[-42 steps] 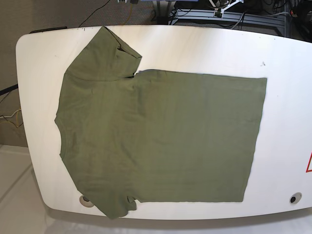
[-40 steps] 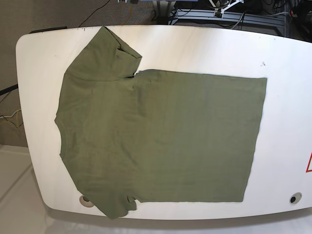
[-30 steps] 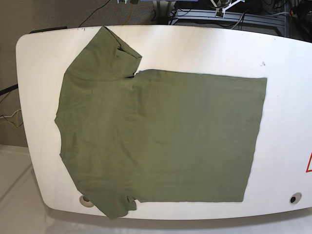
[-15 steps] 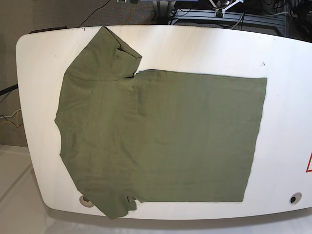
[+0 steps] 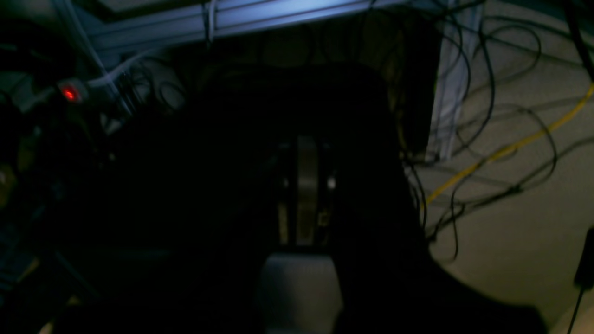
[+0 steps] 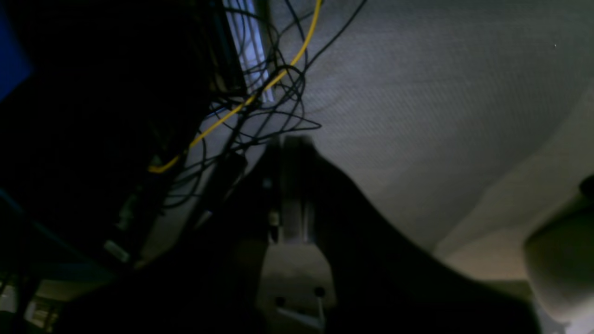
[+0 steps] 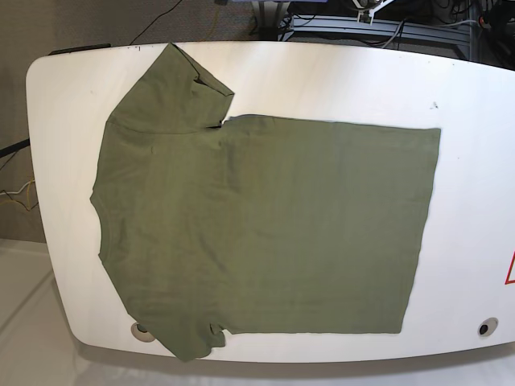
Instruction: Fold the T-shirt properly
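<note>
The olive-green T-shirt [image 7: 265,225] lies spread flat on the white table [image 7: 338,80] in the base view. Its neck faces left and its hem faces right. The far sleeve [image 7: 181,92] points to the back and the near sleeve [image 7: 189,338] reaches the front edge. The tip of the left gripper shows at the top edge of the base view. The left gripper [image 5: 306,153] also appears in its dark wrist view, with its jaws together and empty, off the table. The right gripper [image 6: 293,148] is likewise shut and empty, over carpet and cables. The T-shirt is not in either wrist view.
Black cables and a yellow cable [image 5: 506,148] lie on the floor behind the table; the yellow cable also shows in the right wrist view [image 6: 241,106]. The table has round holes at the front right [image 7: 484,327] and front left [image 7: 142,329], and a red mark [image 7: 510,269] at its right edge.
</note>
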You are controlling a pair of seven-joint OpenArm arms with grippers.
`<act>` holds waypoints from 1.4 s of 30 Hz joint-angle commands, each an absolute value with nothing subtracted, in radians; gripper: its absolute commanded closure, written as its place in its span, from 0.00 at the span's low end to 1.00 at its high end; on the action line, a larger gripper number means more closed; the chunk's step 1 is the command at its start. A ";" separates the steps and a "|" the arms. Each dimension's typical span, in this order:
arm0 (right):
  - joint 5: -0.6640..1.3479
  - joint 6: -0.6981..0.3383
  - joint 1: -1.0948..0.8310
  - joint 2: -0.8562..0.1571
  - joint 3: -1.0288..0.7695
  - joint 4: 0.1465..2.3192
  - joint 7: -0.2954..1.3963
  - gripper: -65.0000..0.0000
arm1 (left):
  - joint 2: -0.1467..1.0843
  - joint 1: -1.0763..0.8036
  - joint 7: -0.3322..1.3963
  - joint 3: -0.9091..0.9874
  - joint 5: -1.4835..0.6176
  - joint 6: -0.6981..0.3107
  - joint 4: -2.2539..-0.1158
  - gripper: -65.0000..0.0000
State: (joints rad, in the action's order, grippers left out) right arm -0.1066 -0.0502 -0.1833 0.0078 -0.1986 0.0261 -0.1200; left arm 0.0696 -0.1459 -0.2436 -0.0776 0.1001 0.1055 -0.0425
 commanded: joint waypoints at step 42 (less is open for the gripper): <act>-0.105 -0.049 -0.204 -0.001 -0.198 0.042 -0.143 1.00 | 0.076 -0.160 -0.266 -0.081 0.091 0.099 -0.056 1.00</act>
